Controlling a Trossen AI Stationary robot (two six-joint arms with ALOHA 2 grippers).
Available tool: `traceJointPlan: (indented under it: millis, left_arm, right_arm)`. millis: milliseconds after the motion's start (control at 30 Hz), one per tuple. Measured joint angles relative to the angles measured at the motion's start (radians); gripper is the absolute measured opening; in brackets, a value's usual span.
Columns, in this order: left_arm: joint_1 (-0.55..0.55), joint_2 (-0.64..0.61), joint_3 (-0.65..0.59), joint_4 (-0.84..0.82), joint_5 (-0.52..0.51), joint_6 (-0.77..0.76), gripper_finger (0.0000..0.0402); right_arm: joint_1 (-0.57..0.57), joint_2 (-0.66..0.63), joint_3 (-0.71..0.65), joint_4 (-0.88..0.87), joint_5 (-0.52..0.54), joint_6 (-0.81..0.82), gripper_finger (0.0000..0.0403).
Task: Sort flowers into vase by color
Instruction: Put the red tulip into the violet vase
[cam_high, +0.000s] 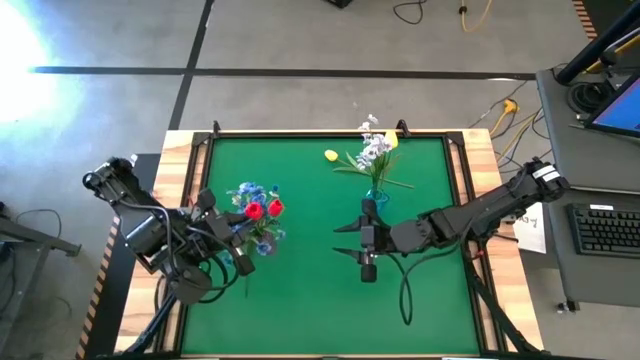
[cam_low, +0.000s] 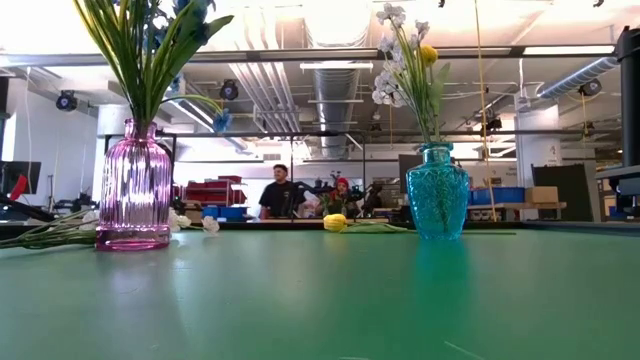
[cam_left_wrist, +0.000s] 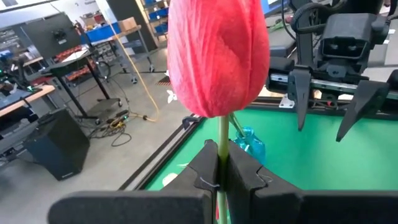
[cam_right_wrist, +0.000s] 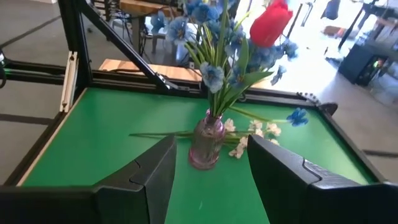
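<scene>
High view: green felt tabletop (cam_high: 300, 290) in a wooden frame. Left gripper (cam_high: 243, 232) sits at the left side, next to a bunch of blue flowers (cam_high: 248, 192) with two red tulip buds (cam_high: 263, 209) showing among them. Right gripper (cam_high: 365, 240) sits mid-table, released, fingers part open, just in front of the teal glass vase (cam_high: 375, 193). That vase holds white flower clusters (cam_high: 373, 150) and a yellow bud (cam_high: 391, 139). One loose yellow tulip bud (cam_high: 331, 155) lies on the felt near the far edge.

Low view: pink ribbed glass vase (cam_low: 134, 185) stands upright at left with green stems and blue blooms. Teal vase upright at right with white and yellow flowers. Loose stems (cam_low: 50, 232) lie flat beside the pink vase; the yellow bud lies between the vases. People show in the room behind.

Left wrist view: fingers (cam_left_wrist: 205, 171) clenched on the thin green stem of a red tulip bud (cam_left_wrist: 217, 56), bud upright just above them.

Right wrist view: fingers (cam_right_wrist: 152, 171) apart, grasping nothing. Pink vase stands beyond them; white clusters (cam_right_wrist: 252, 134) lie on the felt at its base.
</scene>
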Motion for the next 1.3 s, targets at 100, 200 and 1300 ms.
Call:
traceJointPlan:
  millis: [100,200,1300]
  left_arm:
    - [-0.001,-0.002,0.003,-0.002,0.002,0.008,0.0]
    - [-0.005,-0.005,0.023,0.001,0.002,0.008,0.0]
    - [-0.014,0.001,0.225,0.036,0.063,0.113,0.0]
  right_arm:
    - [-0.002,0.0,0.0,0.027,0.0,-0.032,0.0192]
    - [-0.002,0.0,0.0,0.047,0.0,-0.052,0.0192]
    - [-0.016,0.0,0.0,0.23,-0.002,-0.188,0.0192]
